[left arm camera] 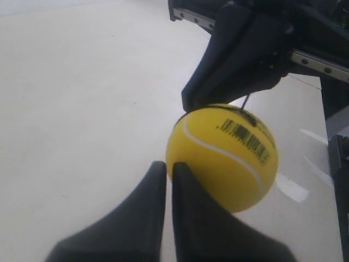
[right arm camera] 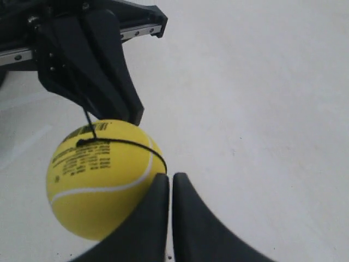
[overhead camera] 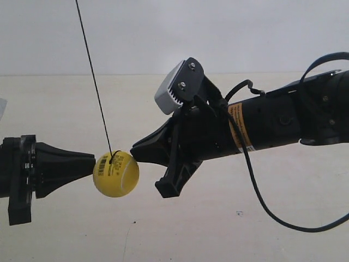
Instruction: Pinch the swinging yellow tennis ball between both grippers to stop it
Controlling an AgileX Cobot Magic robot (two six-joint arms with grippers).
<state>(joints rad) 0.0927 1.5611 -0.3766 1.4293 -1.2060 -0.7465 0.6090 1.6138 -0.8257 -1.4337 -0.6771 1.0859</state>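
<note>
ball (left arm camera: 223, 158) is hanging on its string between the two tips, clear of the surface, so the pinch is looking made or very nearly made.

nearest in the left wrist view, the left gripper (left arm camera: 166, 166) is holding its jaws together with only a thin slit showing and nothing between them. its tip is pressing on the ball's near side. beyond the ball, the right gripper (left arm camera: 191, 102) is slanting in with its jaws likewise together and empty, and its tip is touching the ball's upper far side close to the knot. the right wrist view is showing the same from the other end, with the near tip against the ball.

in the exterior view, the tip at the view's left is lying level against the ball's side, while the tip at the view's right is tilting down onto its upper shoulder. the two pushes are not lining up through the middle, so i am judging that the ball could slip downward. what is remaining is steadying it. one moment is not telling whether it is at rest.

being round, the ball is showing no long axis. its knot is facing up and a little toward the exterior view's left, and the string (overhead camera: 94, 76) is rising from it, leaning that way. the print (left arm camera: 245, 136) is sitting on the upper face, with the seam (left arm camera: 218, 150) curving beneath it. farthest off, the surface (overhead camera: 218, 229) is lying well below.
</note>
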